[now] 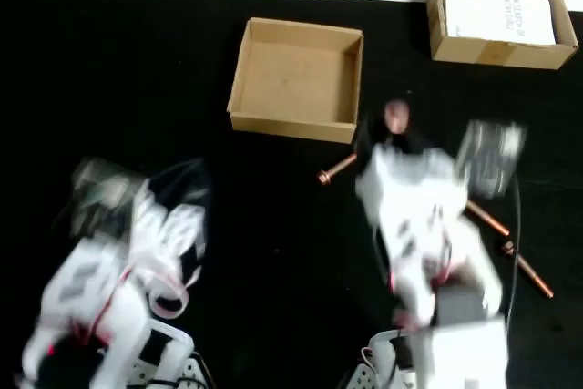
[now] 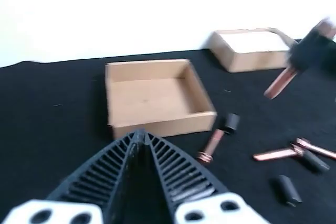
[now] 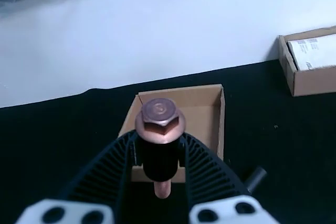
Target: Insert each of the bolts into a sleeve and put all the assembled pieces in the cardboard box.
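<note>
High view: the right gripper [image 1: 394, 127], blurred, seems just short of the cardboard box [image 1: 296, 79]. Left wrist view: the left gripper [image 2: 140, 139], fingers [image 2: 170, 169] pressed together on nothing, points at the cardboard box [image 2: 152, 98]. Right wrist view: the right gripper's fingers [image 3: 207, 177] pinch 1 sleeve [image 3: 157, 163] with its bolt [image 3: 159, 115] through it, long axis crosswise to them, the box straight beyond their tips.

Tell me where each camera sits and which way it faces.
High view: fixed above the table, looking down on the box; left arm and right arm show.
Left wrist view: on the left wrist, facing the box over its shut jaws.
Right wrist view: on the right wrist, facing the box; its jaws clamp a bolt.
Shared: the box.
</note>
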{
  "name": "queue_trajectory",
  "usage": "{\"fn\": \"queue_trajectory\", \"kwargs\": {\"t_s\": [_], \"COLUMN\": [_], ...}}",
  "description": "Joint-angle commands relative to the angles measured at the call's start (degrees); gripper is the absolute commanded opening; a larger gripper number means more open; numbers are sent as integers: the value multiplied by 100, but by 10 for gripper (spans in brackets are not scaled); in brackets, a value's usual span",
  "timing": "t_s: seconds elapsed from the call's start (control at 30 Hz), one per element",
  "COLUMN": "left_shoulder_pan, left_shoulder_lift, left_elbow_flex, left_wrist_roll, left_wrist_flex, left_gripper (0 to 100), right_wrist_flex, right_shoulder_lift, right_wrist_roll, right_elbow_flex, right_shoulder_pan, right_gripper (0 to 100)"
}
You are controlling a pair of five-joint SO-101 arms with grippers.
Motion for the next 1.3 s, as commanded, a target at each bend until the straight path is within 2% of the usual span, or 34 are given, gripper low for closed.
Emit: {"fn": "queue_trajectory", "kwargs": {"t_s": [0.0, 0.07, 0.2, 0.43, 0.5, 0.6, 0.77, 1.0, 1.17, 1.27], "left_shoulder_pan": [-725, -1191, -1956, -2747, -2835, -2914, -3108, -3143, -3143, -3143], "left_shoulder_lift": [-884, -699, -602, -716, -725, -725, -734, -743, -743, -734], "left_elbow_flex": [910, 1200, 1974, 3899, 3881, 3890, 3890, 3890, 3890, 3890], "left_wrist_roll": [35, 53, 62, 79, 229, 826, 1354, 1336, 1336, 1336], "left_wrist_flex": [-18, -281, -1415, -3297, -3226, -2936, -2040, -2145, -2145, -2145], "left_gripper": [9, 9, 9, 9, 9, 9, 13, 14, 14, 14], "right_wrist_flex": [4, -13, -13, -576, -796, -963, -813, 180, 637, 1244], "right_shoulder_lift": [1631, 2466, 4066, 6563, 7231, 8119, 8989, 9112, 8901, 8295], "right_wrist_roll": [431, 949, 2057, 4000, 4563, 5222, 6057, 6198, 6119, 5758], "right_elbow_flex": [-1455, -1956, -2905, -4664, -5112, -5710, -6185, -6176, -6264, -6237], "right_shoulder_pan": [48, 31, -180, -418, -435, -479, -558, -769, -804, -804], "right_gripper": [6, 6, 6, 6, 6, 6, 10, 127, 134, 134]}}
